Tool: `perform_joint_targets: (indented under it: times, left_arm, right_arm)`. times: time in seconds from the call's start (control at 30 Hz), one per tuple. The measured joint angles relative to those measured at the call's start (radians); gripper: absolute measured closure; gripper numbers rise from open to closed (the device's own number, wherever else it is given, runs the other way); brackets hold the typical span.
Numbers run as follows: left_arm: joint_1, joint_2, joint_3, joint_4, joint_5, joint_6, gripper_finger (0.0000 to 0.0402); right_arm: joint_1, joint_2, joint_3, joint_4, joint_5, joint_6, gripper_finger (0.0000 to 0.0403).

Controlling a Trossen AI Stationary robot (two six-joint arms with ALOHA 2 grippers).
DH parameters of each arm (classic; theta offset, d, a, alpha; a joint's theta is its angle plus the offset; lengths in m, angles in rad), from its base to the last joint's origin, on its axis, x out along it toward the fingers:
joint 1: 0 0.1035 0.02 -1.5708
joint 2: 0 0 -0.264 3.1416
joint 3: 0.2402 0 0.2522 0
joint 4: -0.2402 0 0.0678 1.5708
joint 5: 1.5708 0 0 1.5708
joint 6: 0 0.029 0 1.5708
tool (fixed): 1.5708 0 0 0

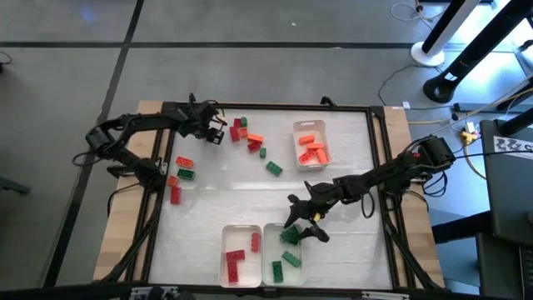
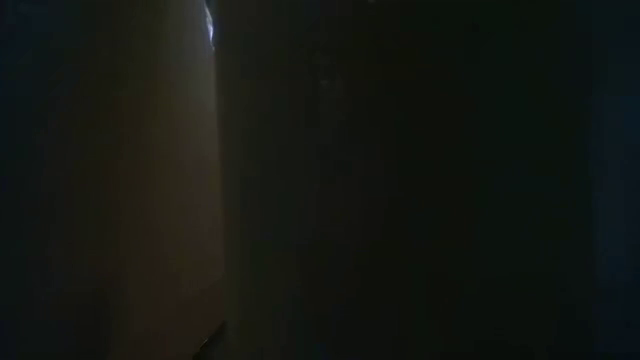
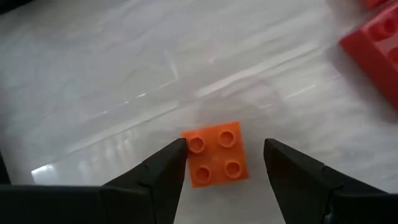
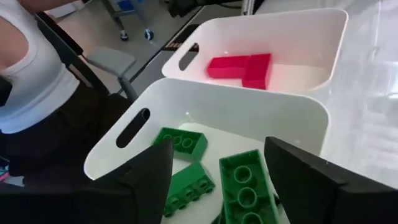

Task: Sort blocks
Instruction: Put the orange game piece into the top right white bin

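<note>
Blocks go by colour — the right gripper [image 4: 214,186], jaws spread, hangs over the green tray [image 4: 249,109] (seemingly releasing), while the left gripper [image 3: 225,163] brackets an orange block [image 3: 217,154] unclenched, poised to grasp.

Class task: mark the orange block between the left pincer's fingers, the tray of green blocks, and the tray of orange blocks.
orange block [image 3: 217,154]: left wrist view, studded top.
green-block tray [image 4: 217,102]: right wrist view, far wall.
orange-block tray [image 1: 311,125]: high view, far rim.
</note>
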Motion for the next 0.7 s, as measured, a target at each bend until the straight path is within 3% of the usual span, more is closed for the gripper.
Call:
perform_joint_targets:
  times: [0.27, 0.47, 0.6, 0.7]
  left_arm:
    - [-0.002, 0.073, 0.003, 0.023, 0.007, 0.005, 0.02]
    - [-0.003, 0.074, 0.002, 0.037, 0.012, 0.01, 0.0266]
    - [-0.002, 0.063, 0.017, 0.039, 0.046, 0.035, 0.0278]
    - [-0.001, 0.028, 0.041, 0.042, 0.149, 0.038, 0.0278]
  right_arm:
    - [0.0, -0.052, 0.001, 0.032, -0.002, -0.025, 0.015]
    - [0.0, -0.168, 0.001, -0.06, 0.02, -0.09, 0.015]
    - [0.0, -0.28, 0.001, -0.215, 0.12, -0.156, 0.015]
    - [0.0, -0.375, 0.001, -0.368, 0.239, -0.2, 0.015]
